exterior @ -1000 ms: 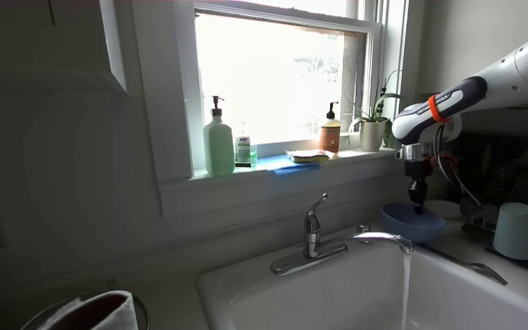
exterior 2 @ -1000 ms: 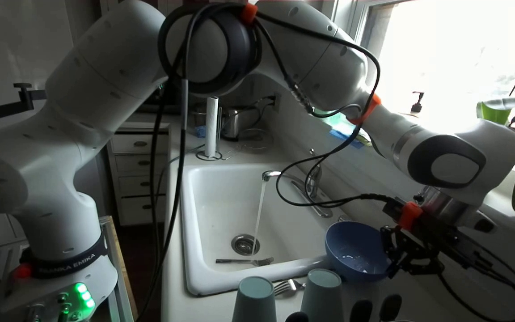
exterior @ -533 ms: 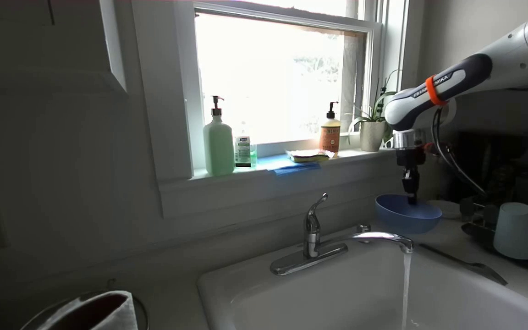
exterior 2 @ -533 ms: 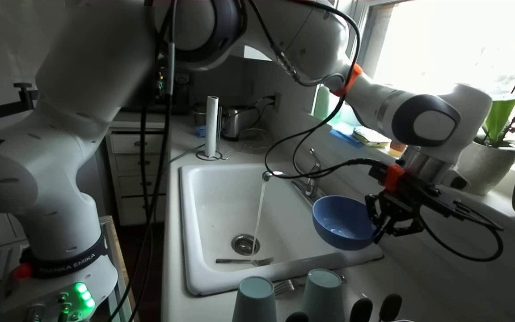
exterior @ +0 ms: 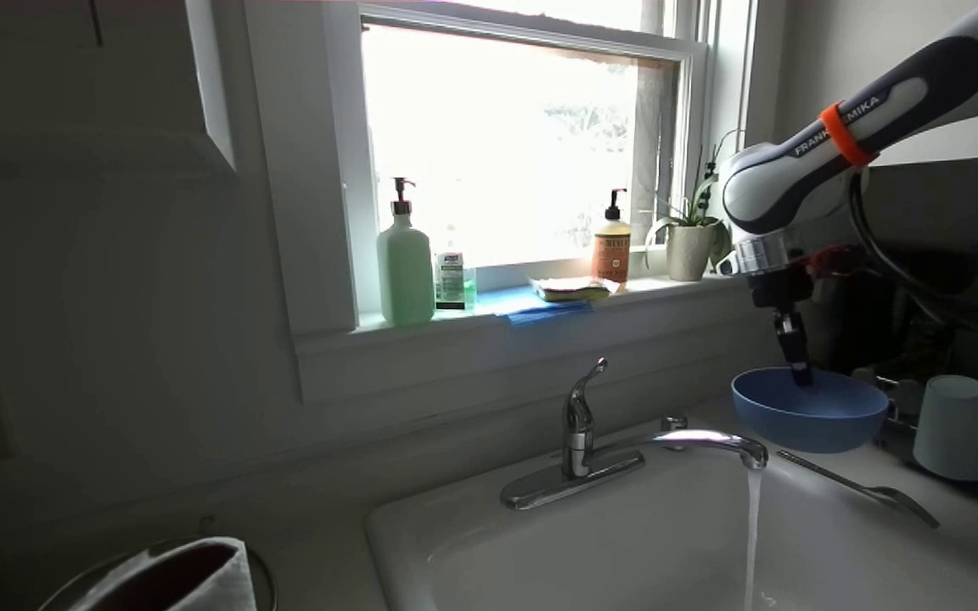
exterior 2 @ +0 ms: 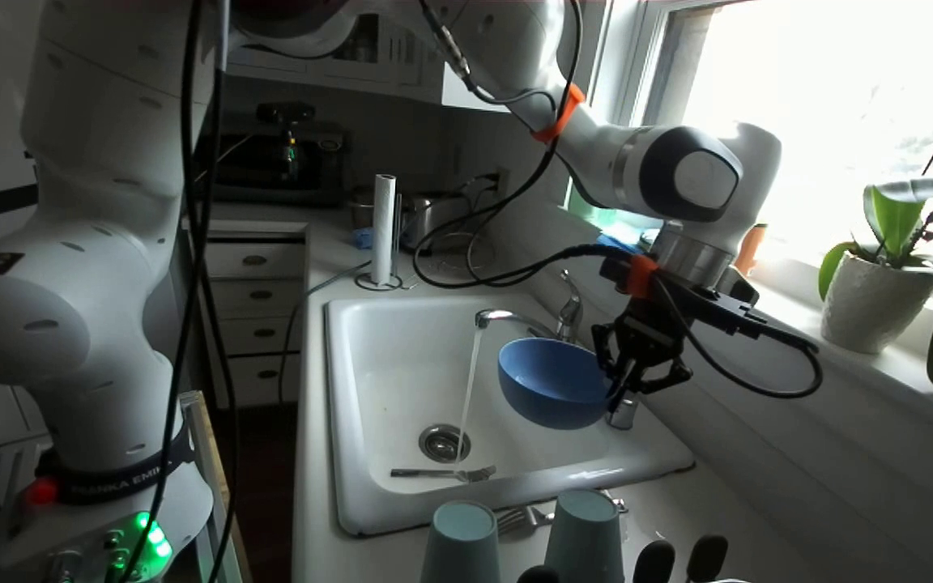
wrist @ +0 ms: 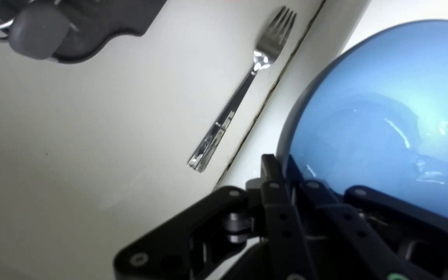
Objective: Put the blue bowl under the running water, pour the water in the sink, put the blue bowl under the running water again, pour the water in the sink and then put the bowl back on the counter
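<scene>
My gripper (wrist: 281,163) is shut on the near rim of the blue bowl (wrist: 371,124), one finger inside and one outside. The bowl also shows in both exterior views (exterior: 810,422) (exterior 2: 551,385); it hangs in the air, nearly level, above the sink's rim and corner near the faucet (exterior 2: 570,312). Wet glints show on its inside. The running water (exterior 2: 470,389) falls from the spout into the white sink (exterior 2: 338,421), apart from the bowl. It also shows in an exterior view (exterior: 752,535). The pale counter (wrist: 91,116) lies beside the sink.
A fork (wrist: 243,85) lies on the counter beside the sink rim. Another fork (exterior 2: 434,474) lies in the sink by the drain (exterior 2: 438,444). Pale cups (exterior 2: 465,542) (exterior 2: 586,534) stand upside down near the rack. Bottles and a potted plant (exterior 2: 879,300) stand on the sill.
My gripper has lifted the blue bowl off the counter and carried it toward the faucet and over the sink's edge. The bowl was tilted earlier and is more level now. The water keeps running.
</scene>
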Robot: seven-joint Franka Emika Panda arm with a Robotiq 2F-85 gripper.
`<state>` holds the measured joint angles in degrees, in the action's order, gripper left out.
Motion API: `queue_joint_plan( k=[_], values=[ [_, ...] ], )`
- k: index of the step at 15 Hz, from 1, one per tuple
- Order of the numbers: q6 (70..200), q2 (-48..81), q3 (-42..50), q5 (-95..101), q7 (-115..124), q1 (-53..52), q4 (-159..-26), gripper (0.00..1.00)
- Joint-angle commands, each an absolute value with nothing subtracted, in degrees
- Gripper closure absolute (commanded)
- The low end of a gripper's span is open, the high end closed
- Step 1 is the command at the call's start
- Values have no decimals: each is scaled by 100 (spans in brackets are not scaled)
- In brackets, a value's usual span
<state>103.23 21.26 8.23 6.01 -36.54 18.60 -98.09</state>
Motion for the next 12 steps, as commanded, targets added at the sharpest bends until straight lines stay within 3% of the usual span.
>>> queue_joint_plan(
  k=[1,7,12],
  values=[
    [10308,2060,841,603,-3652,1828,-9900,96],
    [10243,2071,785,512,-3735,1829,-9978,99],
    [10444,1829,654,416,-3629,1691,-10804,99]
  ],
)
